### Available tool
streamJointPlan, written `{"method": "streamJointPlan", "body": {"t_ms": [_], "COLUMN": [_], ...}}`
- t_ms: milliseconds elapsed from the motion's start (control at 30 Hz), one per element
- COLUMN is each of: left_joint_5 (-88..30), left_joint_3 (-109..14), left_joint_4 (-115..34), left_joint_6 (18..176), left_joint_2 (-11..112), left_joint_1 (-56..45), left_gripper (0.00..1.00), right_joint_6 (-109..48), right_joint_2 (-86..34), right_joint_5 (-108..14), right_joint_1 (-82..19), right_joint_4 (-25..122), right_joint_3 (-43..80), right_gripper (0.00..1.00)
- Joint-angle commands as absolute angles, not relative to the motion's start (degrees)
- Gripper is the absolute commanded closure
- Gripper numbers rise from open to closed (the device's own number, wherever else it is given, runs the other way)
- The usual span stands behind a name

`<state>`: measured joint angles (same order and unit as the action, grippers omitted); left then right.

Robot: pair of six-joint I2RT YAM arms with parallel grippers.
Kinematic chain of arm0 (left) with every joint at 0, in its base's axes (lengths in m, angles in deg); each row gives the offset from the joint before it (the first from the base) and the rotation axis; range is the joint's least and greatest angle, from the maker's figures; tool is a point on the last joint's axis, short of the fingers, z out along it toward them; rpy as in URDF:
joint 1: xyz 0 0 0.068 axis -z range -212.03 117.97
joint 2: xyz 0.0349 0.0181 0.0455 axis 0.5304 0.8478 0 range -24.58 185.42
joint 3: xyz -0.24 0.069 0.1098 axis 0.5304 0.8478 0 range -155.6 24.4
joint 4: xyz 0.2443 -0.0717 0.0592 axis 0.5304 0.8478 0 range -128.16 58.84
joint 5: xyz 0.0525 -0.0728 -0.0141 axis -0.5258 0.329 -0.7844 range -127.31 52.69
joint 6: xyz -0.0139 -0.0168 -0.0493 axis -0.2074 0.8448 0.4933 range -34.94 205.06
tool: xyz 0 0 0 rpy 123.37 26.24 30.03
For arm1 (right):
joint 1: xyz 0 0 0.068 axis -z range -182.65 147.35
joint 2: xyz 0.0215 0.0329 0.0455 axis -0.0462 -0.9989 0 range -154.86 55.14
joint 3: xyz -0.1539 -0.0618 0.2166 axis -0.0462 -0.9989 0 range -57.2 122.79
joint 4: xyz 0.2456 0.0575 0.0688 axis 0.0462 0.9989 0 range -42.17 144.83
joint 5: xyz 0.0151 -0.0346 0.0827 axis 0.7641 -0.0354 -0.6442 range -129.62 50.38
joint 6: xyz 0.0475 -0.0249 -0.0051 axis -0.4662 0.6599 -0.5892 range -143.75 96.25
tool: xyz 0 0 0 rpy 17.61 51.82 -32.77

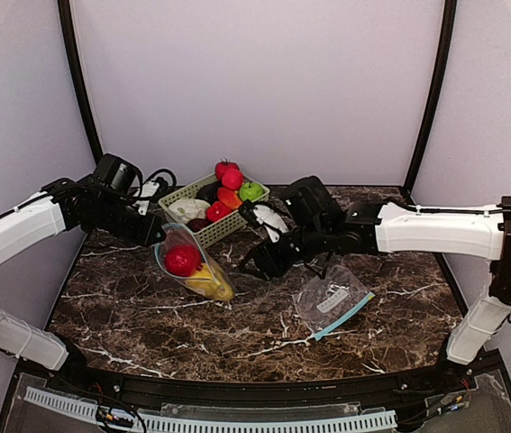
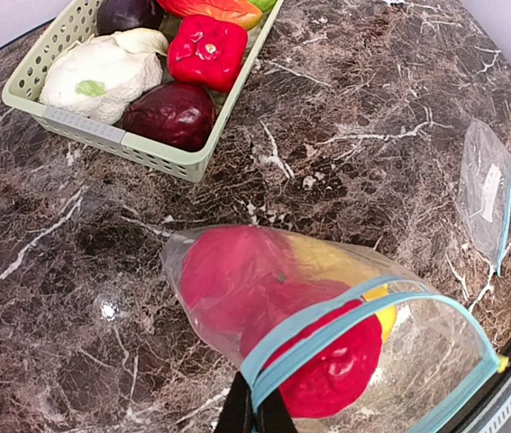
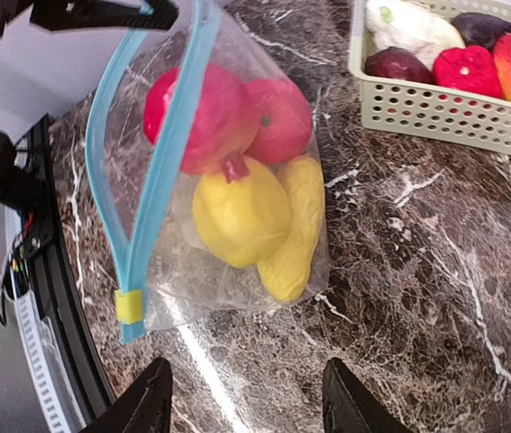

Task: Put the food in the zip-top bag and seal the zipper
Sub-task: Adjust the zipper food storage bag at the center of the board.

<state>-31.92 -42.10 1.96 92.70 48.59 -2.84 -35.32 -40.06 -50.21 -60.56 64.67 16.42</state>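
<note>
The left gripper is clamping its jaws tight on the blue zipper strip of the zip-top bag. It is holding that mouth end up just in front of the basket, off its near left corner, while the bag's lower end is resting on the marble table. Inside the bag, two red pieces are pressing against the clear plastic above two yellow pieces. In the left wrist view the two blue strips are spreading apart away from the pinch, with a yellow tab sitting at the zipper's far end. The right gripper is hanging over the marble in front of the basket's near right corner, just beside the bag; its fingers are standing apart with nothing between them. More food is sitting in the basket itself: a pale cabbage and a dark purple piece at the near end, then a red pepper, an orange piece, a green apple and red fruit piling up at the far end. A second bag (flat, with a white label and a blue zipper) is lying in front of the basket and to its right, well apart from it.
</note>
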Motion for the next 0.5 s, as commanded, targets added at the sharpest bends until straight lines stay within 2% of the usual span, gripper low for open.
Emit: {"method": "streamJointPlan", "body": {"t_ms": [0,100,300,467], "left_joint_5": [-31.0,-30.4,-32.6,-31.5], "left_joint_3": [-38.6,-36.9,-34.8,-33.2], "left_joint_4": [-3.6,-5.1,-5.2,-7.2], "left_joint_6": [90.7,90.4,89.3,89.1], "left_joint_2": [46.6,46.4,46.4,45.2], "left_joint_1": [-4.1,-5.0,-6.3,-7.5], "left_gripper": [0.99,0.99,0.99,0.99], "right_joint_6": [-36.6,-36.7,-39.5,-38.9], "right_joint_2": [-36.9,-37.0,-41.4,-48.5], "right_joint_5": [-45.9,-44.0,-44.0,-42.6], "right_joint_1": [-58.3,-56.7,-51.4,-48.7], "right_joint_4": [67.5,67.8,69.8,70.7], "right_joint_3": [19.5,19.7,24.9,33.3], "right_gripper": [0.37,0.28,0.28,0.23]}}
